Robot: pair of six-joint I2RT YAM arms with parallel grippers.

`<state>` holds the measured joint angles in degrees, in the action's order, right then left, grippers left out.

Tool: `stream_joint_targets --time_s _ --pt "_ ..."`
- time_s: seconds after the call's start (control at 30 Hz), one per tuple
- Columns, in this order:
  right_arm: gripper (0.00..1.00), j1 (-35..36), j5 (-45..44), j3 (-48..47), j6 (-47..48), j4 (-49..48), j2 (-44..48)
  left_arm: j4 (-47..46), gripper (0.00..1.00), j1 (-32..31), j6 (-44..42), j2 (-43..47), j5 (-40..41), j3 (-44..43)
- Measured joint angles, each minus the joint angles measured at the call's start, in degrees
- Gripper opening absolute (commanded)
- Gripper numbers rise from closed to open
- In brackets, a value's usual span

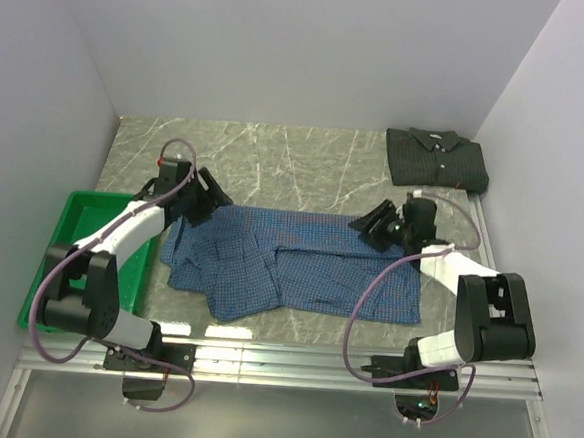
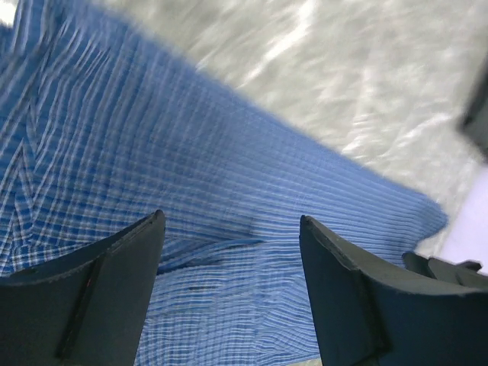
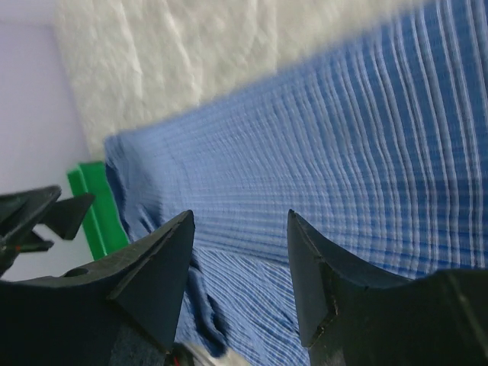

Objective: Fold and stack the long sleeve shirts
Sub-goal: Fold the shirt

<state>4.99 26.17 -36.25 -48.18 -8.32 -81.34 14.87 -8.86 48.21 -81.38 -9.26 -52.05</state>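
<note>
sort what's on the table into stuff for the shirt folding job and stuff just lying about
For the job: blue checked shirt, spread out mid-table; dark folded shirt, far right corner.
Just lying about: green plastic tray, at the left edge.

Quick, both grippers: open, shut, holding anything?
Left gripper: open, holding nothing, over the blue shirt.
Right gripper: open, holding nothing, over the same shirt.
</note>
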Motion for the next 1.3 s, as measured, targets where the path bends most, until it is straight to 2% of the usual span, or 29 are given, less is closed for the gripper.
stream_joint_targets --time_s 0.23,0.4,0.6,0.77,1.0,1.3 --pt "0.59 0.8 0.8 11.8 -3.4 -7.2 -1.2 -0.5 0.77 0.0 2.7 -4.2 -1.0 8.2" --pt "0.59 0.8 0.5 13.4 -2.7 -9.5 0.3 -0.2 0.77 0.0 2.7 -2.3 -0.8 8.7" --pt "0.59 1.7 -1.8 12.8 3.2 -2.6 6.7 2.3 0.77 -0.9 -2.7 5.4 -0.9 8.6" --pt "0.59 8.0 -6.0 5.9 11.6 7.5 13.8 5.9 0.78 -4.7 -9.4 8.6 0.1 7.7" --pt "0.60 13.4 -7.8 2.7 18.1 12.1 21.3 7.8 0.76 -5.6 -12.9 6.2 1.6 7.7" --pt "0.60 14.4 -8.7 3.0 20.1 15.3 22.9 7.6 0.72 -8.0 -12.4 0.5 -0.6 8.2"
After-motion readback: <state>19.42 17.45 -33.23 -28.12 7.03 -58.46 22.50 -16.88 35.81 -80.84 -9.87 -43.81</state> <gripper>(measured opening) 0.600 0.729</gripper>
